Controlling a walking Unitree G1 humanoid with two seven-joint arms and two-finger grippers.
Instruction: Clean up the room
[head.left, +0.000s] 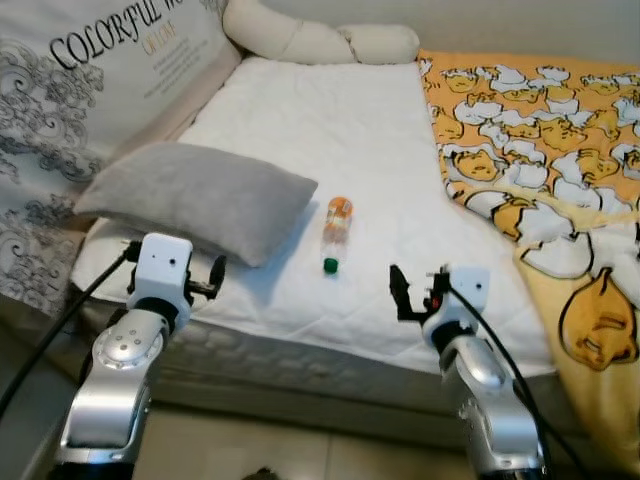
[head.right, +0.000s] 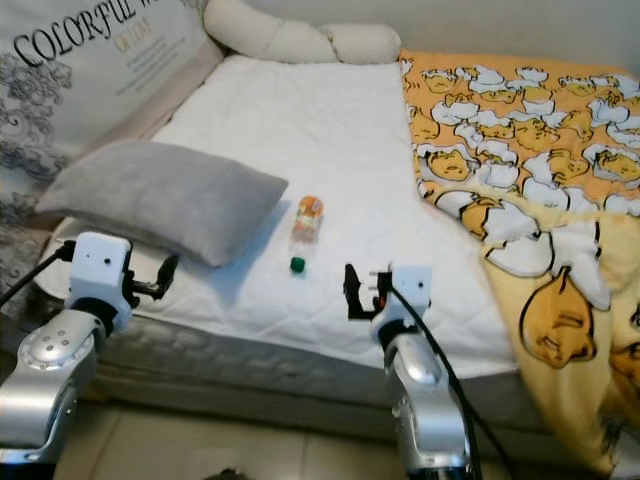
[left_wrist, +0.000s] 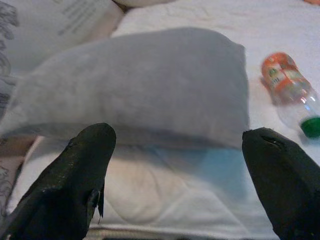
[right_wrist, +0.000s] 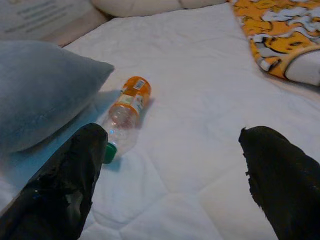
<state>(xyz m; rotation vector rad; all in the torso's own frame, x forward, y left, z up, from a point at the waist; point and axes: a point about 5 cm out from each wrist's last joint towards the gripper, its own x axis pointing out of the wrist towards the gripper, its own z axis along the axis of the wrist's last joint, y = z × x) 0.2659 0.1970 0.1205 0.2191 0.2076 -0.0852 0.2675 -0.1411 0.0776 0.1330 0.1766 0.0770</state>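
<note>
Bottle (head.left: 336, 232) lies on its side on bed (head.left: 360, 140) w/ green cap toward robot, just beside grey pillow (head.left: 200, 196); right tool (head.left: 412, 290) & left tool (head.left: 205, 277) hover at near edge, fingers spread, empty, prob. staged for pickup.

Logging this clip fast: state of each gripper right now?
Left gripper: open, empty, at the bed edge before the pillow.
Right gripper: open, empty, short of the bottle.
</note>
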